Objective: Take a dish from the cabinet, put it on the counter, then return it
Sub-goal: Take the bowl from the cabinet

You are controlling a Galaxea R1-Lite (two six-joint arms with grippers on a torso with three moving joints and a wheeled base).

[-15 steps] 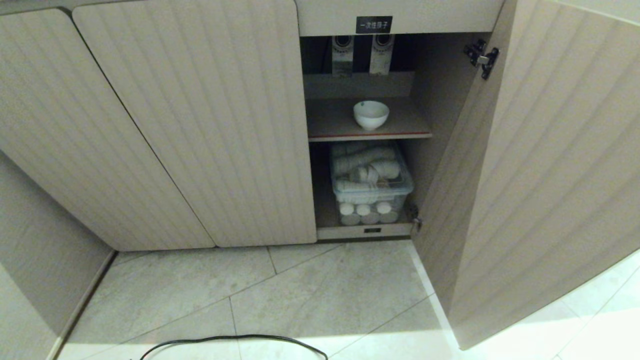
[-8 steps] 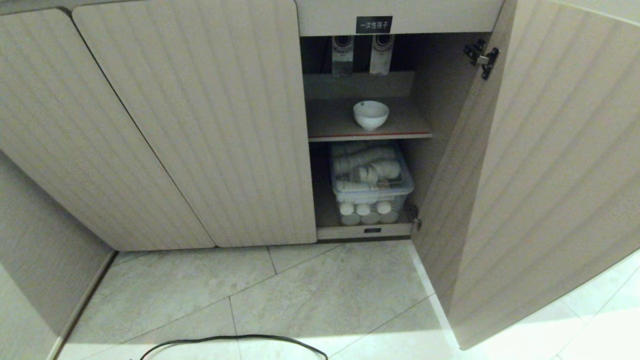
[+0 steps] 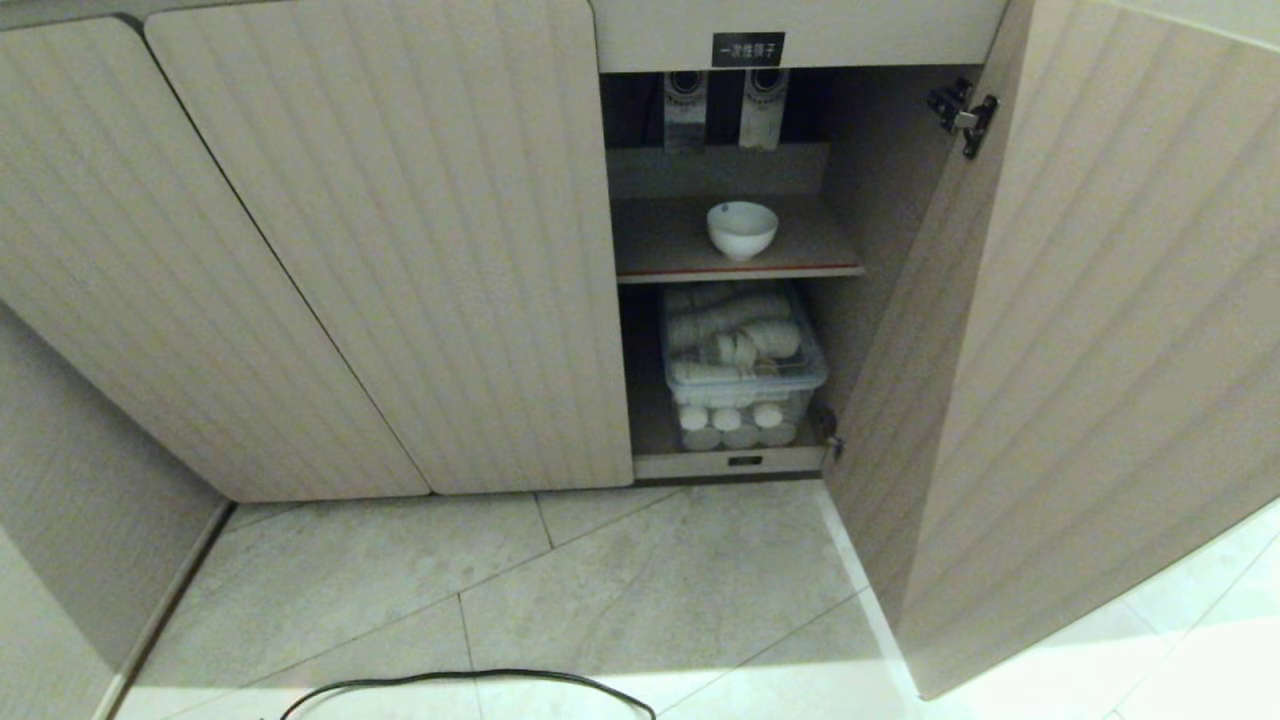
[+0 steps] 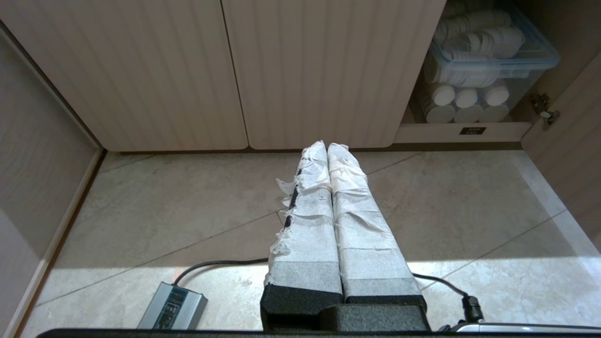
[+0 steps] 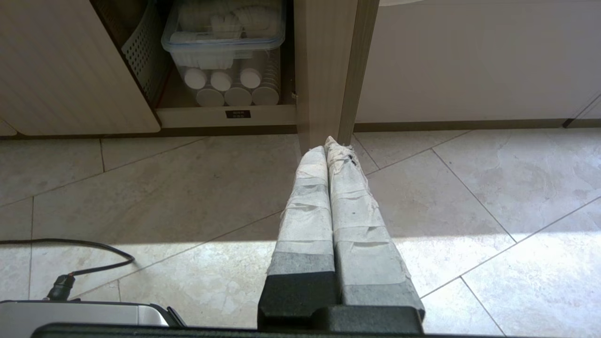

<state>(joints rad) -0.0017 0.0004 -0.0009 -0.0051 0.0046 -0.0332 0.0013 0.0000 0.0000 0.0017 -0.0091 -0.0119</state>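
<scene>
White dish [image 3: 742, 229] far beyond right gripper [image 5: 330, 146]

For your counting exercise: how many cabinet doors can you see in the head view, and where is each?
3: two closed doors side by side on the left, one open door swung out on the right. Others may lie outside the picture.

Both grippers outside head view. Counter out of every frame. Cabinet [image 3: 400, 250] top cropped; open door [image 3: 1100, 350] runs past right edge. Black label [image 3: 748, 48] characters too small to read. Cable [image 3: 470, 685] cut off at bottom edge.
</scene>
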